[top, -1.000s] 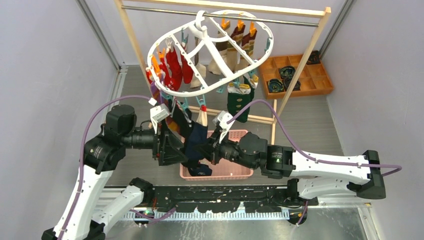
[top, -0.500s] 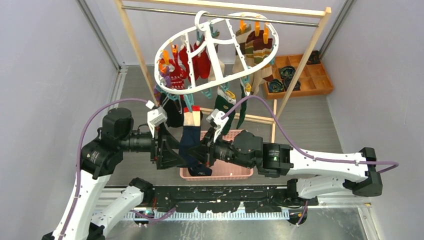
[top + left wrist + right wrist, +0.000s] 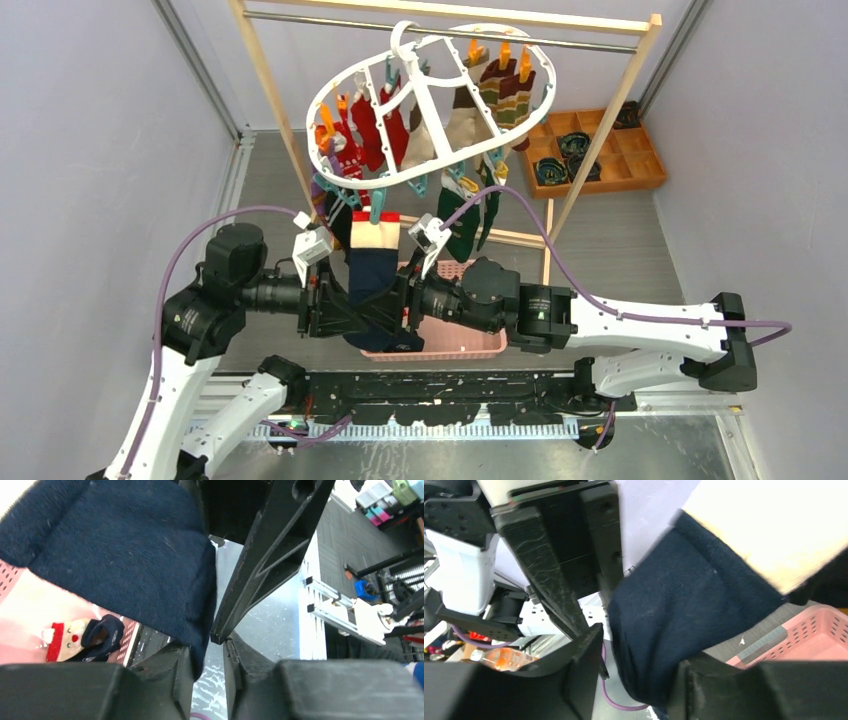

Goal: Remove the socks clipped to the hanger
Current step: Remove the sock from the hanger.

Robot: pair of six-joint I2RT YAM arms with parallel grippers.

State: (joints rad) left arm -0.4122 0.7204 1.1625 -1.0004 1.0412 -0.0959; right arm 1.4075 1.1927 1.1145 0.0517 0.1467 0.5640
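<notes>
The white oval hanger [image 3: 403, 40] hangs from the rail, with red [image 3: 375, 125], striped [image 3: 505, 85] and dark green socks [image 3: 465, 215] clipped round it. From a teal clip at its near edge hangs a navy sock [image 3: 372, 265] with a beige and red cuff. Both grippers meet at its foot. My left gripper [image 3: 372, 318] [image 3: 209, 647] has closed to a narrow gap on the edge of the navy sock [image 3: 125, 555]. My right gripper [image 3: 392, 300] [image 3: 639, 650] stands open, and the navy sock [image 3: 684, 615] lies loose against one finger.
A pink basket [image 3: 450, 345] sits under the grippers with a Santa sock [image 3: 65, 640] in it. The wooden rack [image 3: 270, 90] frames the hanger. A wooden compartment tray [image 3: 600, 150] lies at the back right. Grey walls close in both sides.
My right gripper has opened off the navy sock while my left gripper has closed on it. The hanger has swung, and the sock now hangs straighter.
</notes>
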